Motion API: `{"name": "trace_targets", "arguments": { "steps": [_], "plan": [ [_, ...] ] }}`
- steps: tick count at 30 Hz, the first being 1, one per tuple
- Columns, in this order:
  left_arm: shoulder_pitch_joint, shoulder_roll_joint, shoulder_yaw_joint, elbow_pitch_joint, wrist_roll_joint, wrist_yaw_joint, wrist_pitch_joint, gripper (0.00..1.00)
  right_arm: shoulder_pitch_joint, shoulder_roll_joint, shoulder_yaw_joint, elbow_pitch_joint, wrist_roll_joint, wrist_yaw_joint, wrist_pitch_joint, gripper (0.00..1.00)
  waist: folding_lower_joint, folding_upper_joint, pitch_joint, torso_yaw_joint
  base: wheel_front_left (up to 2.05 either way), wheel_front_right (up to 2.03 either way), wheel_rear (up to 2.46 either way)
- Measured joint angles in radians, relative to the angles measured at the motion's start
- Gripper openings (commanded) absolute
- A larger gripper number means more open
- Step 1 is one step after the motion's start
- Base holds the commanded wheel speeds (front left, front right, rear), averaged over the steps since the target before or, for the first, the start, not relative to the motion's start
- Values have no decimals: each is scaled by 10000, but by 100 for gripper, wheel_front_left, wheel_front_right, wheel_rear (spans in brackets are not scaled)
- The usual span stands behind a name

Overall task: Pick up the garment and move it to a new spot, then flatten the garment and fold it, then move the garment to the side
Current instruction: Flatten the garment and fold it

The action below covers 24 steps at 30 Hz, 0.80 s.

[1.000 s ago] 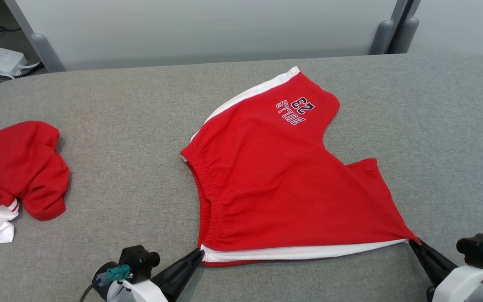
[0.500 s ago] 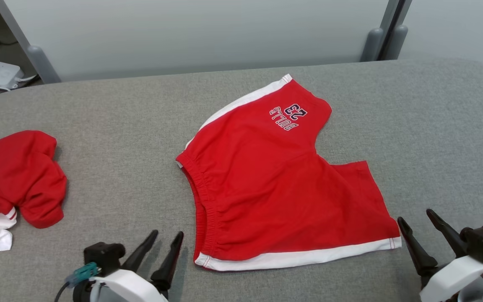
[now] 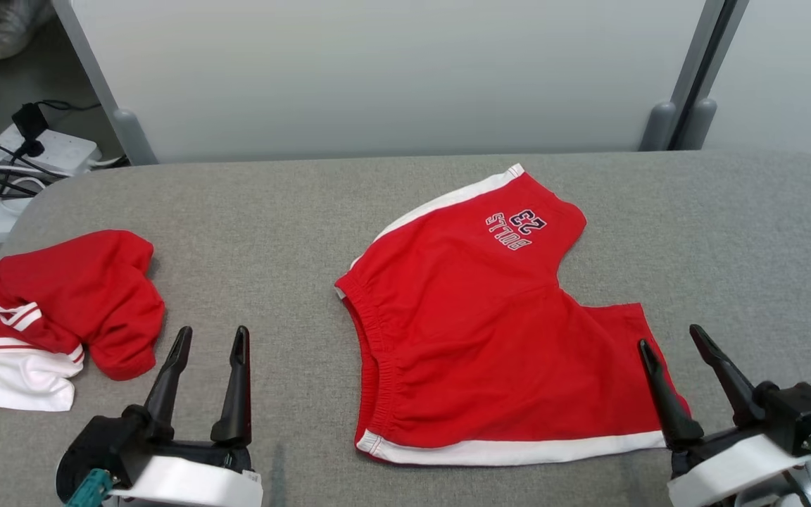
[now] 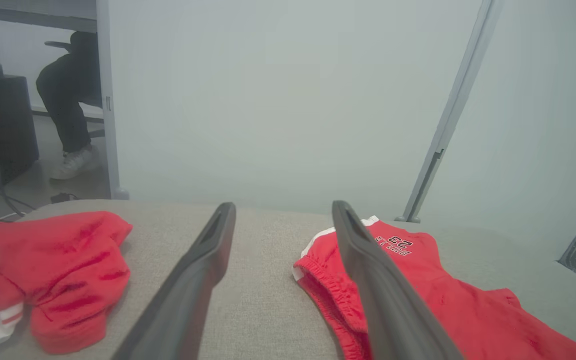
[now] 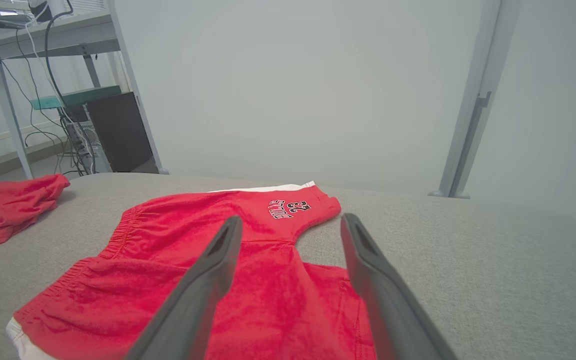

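Shorts (image 3: 490, 338) spread on bench (image 3: 250, 204), left gripper (image 3: 212, 331) and right gripper (image 3: 669, 336) empty with jaws apart; flattening seems done, and folding next needs grasps along one edge.

1. Two red garments: the shorts (image 3: 490, 331) and a crumpled heap (image 3: 74, 303).
2. Two grippers: left gripper (image 3: 212, 331) and right gripper (image 3: 669, 336).
3. One grey table (image 3: 250, 211).
4. One power strip (image 3: 53, 149).
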Motion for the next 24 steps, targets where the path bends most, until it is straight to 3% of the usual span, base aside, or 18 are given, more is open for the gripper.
{"name": "trace_targets", "arguments": {
  "steps": [5,9,13,24],
  "plan": [
    [507,-581,761,-564,1553,-38,-2,100,667,506,-558,-577,-422,0,0,100,0,0,-371,145,0,0,0],
    [834,-821,1043,-685,2134,-251,-2,100,1070,836,-857,-1009,-506,0,0,100,0,0,-574,207,0,0,0],
    [1335,-926,1081,-598,2307,-460,-2,100,1417,938,-949,-1319,-512,-2,0,100,0,0,-710,209,0,0,0],
    [2608,-1072,1218,-545,2522,-462,0,100,2915,1018,-1325,-1593,-305,-2,-2,100,-1,0,-1052,165,0,0,0]
  ]
}}
